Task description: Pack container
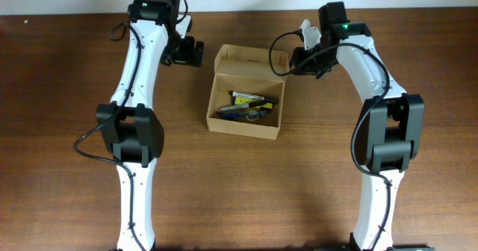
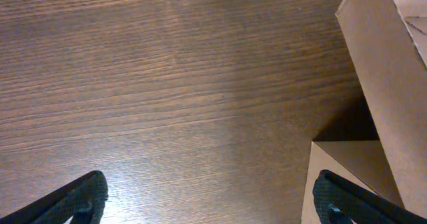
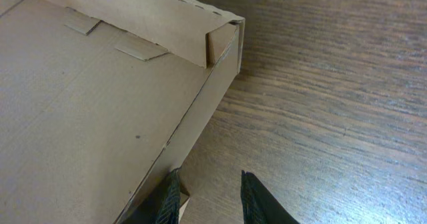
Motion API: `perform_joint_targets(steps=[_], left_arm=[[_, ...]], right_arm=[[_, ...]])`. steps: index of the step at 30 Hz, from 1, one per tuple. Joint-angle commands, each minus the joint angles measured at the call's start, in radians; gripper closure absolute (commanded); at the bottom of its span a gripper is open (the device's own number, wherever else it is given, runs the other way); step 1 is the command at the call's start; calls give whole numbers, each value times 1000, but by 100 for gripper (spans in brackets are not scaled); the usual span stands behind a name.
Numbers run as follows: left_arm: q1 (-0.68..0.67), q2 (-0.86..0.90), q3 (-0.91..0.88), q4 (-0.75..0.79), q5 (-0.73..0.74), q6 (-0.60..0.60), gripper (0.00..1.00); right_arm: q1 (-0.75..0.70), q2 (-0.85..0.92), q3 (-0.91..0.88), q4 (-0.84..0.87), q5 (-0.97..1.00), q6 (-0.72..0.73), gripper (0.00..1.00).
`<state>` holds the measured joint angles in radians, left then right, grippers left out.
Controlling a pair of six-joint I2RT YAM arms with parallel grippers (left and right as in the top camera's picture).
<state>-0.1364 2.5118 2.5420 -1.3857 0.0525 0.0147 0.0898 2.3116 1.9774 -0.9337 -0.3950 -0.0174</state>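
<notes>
Surface: brown wood (image 1: 67, 94) with lines in it, under everything.
Left arm: white and black (image 1: 138, 72), on the left side of the container.
Left tool: (image 1: 196, 51) just beside the container's back left corner. Its two black fingers (image 2: 77, 197) are wide apart, with only wood between them. It holds nothing.
Container: a small tan cardboard box (image 1: 243, 126) sitting flat on the surface, between the two arms. It is open at the top.
Lid: the flap (image 1: 250, 60) stands open at the back of the container.
Inside the container: some small yellow and blue things (image 1: 248, 105). Some of them look like pens.
Right tool: (image 3: 207, 197) just beside the lid's right edge. Its fingers (image 3: 257, 201) are only a little apart, with wood showing between them. One finger is right against the cardboard.
Right arm: white and black (image 1: 381, 124), on the right side of the container.
</notes>
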Motion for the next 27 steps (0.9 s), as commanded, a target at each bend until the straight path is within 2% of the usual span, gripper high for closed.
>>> perform_joint_targets(steps=[1, 2, 8, 11, 13, 15, 18, 23, 27], left_arm=[[20, -8, -10, 15, -7, -7, 7], [24, -8, -10, 23, -3, -8, 11], [47, -6, -10, 62, 70, -26, 48], [55, -6, -10, 76, 122, -26, 55], [60, -5, -10, 78, 147, -26, 63], [64, -3, -10, 77, 163, -26, 80], [72, 10, -14, 76, 193, -26, 98], [82, 66, -21, 68, 288, -26, 98], [87, 121, -21, 68, 394, -26, 98]], right_arm=[[5, 8, -4, 16, -26, 11, 70], [6, 8, -4, 21, -43, 11, 70], [8, 8, -4, 67, -132, 11, 70], [8, 8, -4, 67, -149, 7, 70], [8, 8, -4, 67, -163, -1, 71], [8, 8, -4, 66, -184, -21, 74], [8, 8, -4, 56, -162, -30, 77], [8, 8, -4, 41, -116, -30, 78], [8, 8, -4, 24, -61, -30, 93]])
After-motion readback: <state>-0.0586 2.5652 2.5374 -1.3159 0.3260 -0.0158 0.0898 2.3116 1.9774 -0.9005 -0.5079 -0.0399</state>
